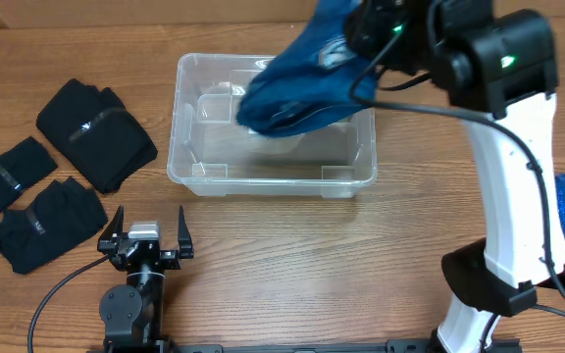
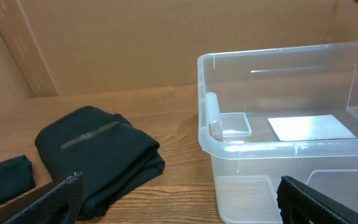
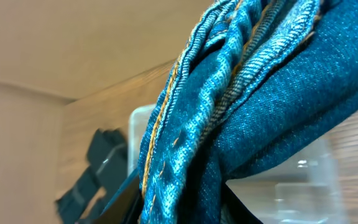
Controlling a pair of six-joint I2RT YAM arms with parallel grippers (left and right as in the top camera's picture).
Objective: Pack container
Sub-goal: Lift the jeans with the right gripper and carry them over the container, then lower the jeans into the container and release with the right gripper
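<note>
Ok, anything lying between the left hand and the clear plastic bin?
No. In the overhead view only bare wooden tabletop separates the open left hand from the clear rectangular plastic bin; the folded black cloths lie off to its side.

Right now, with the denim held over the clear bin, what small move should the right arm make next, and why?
Probably lower the right gripper straight down, then release. It grips the blue denim, which hangs over the container's far side; the bin holds nothing yet except its white label. The black clothes wait outside.
</note>
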